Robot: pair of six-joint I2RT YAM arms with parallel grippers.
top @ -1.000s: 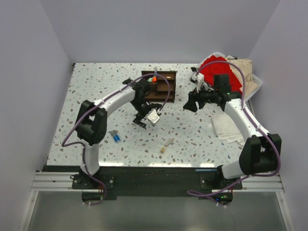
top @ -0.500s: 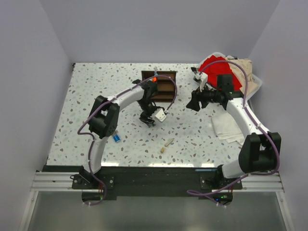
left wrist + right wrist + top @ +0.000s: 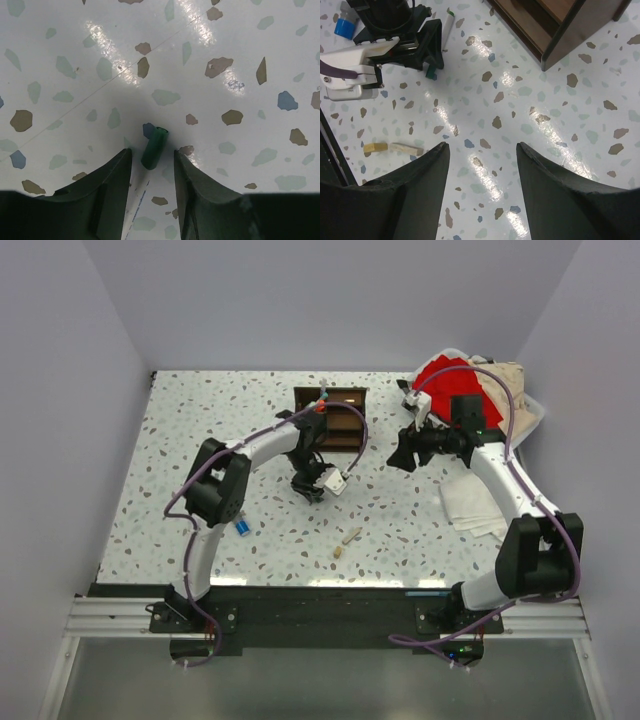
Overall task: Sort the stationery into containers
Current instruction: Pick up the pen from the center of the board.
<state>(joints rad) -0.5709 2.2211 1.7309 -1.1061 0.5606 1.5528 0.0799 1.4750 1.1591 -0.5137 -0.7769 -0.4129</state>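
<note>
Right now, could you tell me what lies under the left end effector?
A green-capped white marker lies on the table between the left end effector's fingers; the barrel's far end is hidden.

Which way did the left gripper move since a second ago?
Yes. The left gripper shifted slightly right in the top view, measured against the left edge of the organiser.

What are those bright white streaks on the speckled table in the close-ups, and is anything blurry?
Left wrist view: light glares in streaks off the glossy table; a soft shadow surrounds the green-capped marker; the gripper's dark fingers look slightly soft. Right wrist view: similar glare patches, speckles sharp. Top view: even light, no harsh shadows.
</note>
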